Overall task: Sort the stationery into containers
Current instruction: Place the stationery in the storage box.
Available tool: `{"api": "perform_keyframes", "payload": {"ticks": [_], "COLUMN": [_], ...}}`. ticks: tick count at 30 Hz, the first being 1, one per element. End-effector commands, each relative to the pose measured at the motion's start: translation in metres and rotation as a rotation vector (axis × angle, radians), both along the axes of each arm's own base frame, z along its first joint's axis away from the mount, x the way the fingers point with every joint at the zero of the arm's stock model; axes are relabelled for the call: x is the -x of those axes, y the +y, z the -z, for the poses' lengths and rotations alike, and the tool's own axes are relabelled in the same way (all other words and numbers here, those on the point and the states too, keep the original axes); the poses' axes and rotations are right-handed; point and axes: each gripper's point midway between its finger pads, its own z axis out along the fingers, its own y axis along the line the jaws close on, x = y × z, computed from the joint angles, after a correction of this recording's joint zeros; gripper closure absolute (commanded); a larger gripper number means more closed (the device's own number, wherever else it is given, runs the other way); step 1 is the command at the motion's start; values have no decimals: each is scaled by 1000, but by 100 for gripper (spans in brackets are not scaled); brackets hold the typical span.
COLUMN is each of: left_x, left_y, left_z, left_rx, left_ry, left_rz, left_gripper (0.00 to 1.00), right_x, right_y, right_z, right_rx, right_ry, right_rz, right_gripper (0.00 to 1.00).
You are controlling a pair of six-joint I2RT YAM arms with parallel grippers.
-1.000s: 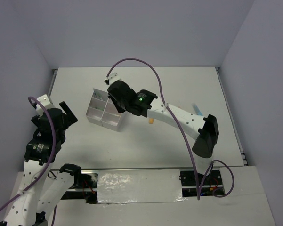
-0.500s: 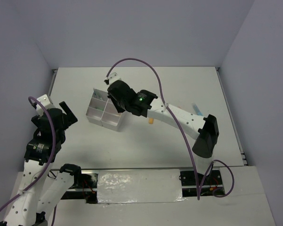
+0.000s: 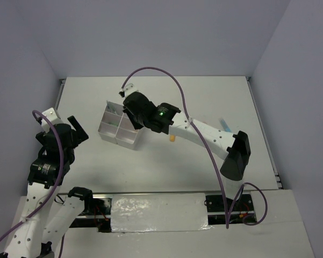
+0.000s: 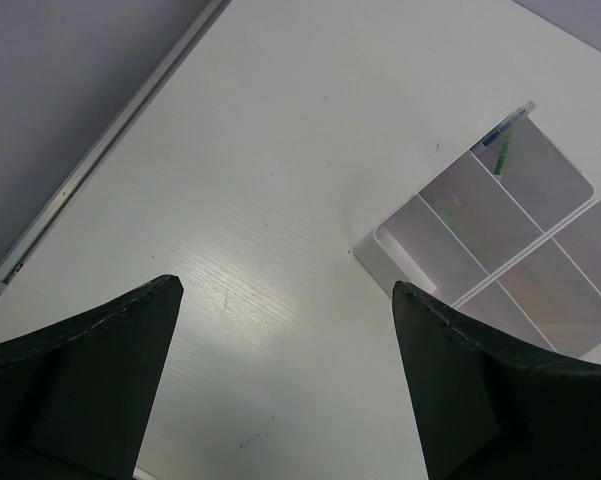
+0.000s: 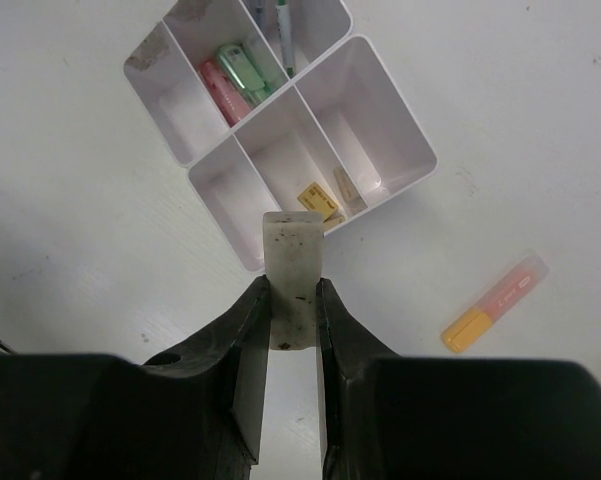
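My right gripper (image 5: 294, 283) is shut on a whitish, speckled eraser block (image 5: 294, 240), held upright just over the near wall of the six-compartment box (image 5: 412, 152). In the top view this gripper (image 3: 130, 116) hangs over the box (image 3: 108, 128). One compartment holds a pink marker (image 5: 218, 88) and a green marker (image 5: 242, 70), another holds thin pens (image 5: 283, 25), and a third holds a small yellow block (image 5: 318, 200). An orange-and-pink marker (image 5: 495, 302) lies on the table right of the box. My left gripper (image 4: 285, 300) is open over bare table, left of the box (image 4: 390, 250).
A small blue item (image 3: 225, 125) lies on the table near the right arm's elbow. The table's raised left rail (image 4: 100, 160) runs beside the left gripper. A green-tipped pen (image 4: 505, 145) leans in the box's far compartment.
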Motion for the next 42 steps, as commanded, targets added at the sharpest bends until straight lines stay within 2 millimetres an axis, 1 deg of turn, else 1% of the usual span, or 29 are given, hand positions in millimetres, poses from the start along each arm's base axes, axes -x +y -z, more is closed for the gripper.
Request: {"api": "perform_keyframes", "payload": {"ticks": [1,8,11,17,28,32,33,35,36,38,42], "left_x": [-4,-4,-4,-2,-2,-2,-2,-2,-2,-1,-1], "left_y": [1,1,2,3,2,2,2,2,2,2,2], "left_z": [-9,-9,-9,-10,-10,-11,-12,-11,-11,-12,-11], "left_rx": [-4,-4,-5,-7,-5,-4,-3,-4,-3,-1,-3], "left_ry": [-40,-40,-40,-42,-47,-51,-54,-51,-52,-55,-54], "left_rz": [-3,-3,-7,-13,-7,-5,-5,-5,-7,-8,-4], "left_gripper": [1,1,1,1,1,1,1,1,1,1,1], "right_x": [1,2,2,4,3,4,5,4,4,4,4], "right_y": [0,1,-2,-5,-6,-10,-12,-15,-16,-18,-18], "right_z": [-35,-38,-37,-46,-34,-40,-37,-43,-39,-42,-39], "right_rx": [-81,-93,-87,-102,-76,-81,-76,-89,-84,-93,-81], "right_ry": [-57,-61,-60,-73,-80,-93,-93,-112,-111,-123,-123], "right_rz": [-9,-16,-15,-21,-25,-26,-25,-17,-16,-14,-19], "right_gripper": [91,91,91,90,90,90,90,89,89,86,87]}}
